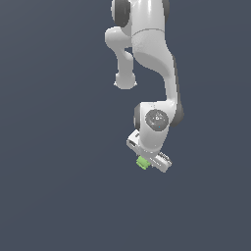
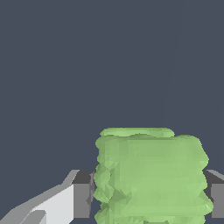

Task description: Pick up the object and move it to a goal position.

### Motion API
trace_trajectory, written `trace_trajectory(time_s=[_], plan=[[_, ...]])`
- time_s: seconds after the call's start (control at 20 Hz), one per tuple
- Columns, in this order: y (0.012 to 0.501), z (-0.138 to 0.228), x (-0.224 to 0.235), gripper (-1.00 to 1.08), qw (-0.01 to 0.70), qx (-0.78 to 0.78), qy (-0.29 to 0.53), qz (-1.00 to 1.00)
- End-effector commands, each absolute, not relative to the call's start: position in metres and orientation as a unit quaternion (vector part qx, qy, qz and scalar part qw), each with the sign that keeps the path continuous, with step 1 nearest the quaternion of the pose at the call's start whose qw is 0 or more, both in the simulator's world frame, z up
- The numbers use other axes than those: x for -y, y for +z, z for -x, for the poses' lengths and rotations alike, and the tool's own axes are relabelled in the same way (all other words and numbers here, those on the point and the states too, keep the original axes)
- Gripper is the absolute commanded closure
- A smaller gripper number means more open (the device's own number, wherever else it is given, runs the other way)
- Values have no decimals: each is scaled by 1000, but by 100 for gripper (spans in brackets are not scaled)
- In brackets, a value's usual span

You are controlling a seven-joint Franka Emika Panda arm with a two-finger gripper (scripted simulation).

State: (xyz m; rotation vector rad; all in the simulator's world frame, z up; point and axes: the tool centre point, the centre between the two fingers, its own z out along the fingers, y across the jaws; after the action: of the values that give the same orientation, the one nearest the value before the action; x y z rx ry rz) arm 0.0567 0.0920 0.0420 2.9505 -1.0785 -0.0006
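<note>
White arm [image 1: 147, 44] hanging down over dark surface, wrist bent near lower end. End effector [image 1: 147, 159] clamped on cube [image 1: 142, 162], one finger [image 2: 81, 199] pressed to each side of it in wrist view. Pick-up looks done; whether lifted clear of surface can't be told. Left to do, prob: carry to goal & hold there. No goal marker seen in either view. Cube small, light green, plain faces w/ rough blotchy texture, much narrower than end effector, sitting between fingertips.

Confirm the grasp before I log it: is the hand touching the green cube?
Touching. The wrist view shows the green cube filling the hand, both fingers flush against its sides.
</note>
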Motion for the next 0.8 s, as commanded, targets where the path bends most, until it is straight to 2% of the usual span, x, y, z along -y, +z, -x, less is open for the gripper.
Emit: trace_trajectory(time_s=[0.0, 0.4, 0.75], plan=[[42, -57, -92, 108, 0, 343, 0, -939], [47, -51, -99, 108, 0, 343, 0, -939], [66, -30, -126, 108, 0, 343, 0, -939]])
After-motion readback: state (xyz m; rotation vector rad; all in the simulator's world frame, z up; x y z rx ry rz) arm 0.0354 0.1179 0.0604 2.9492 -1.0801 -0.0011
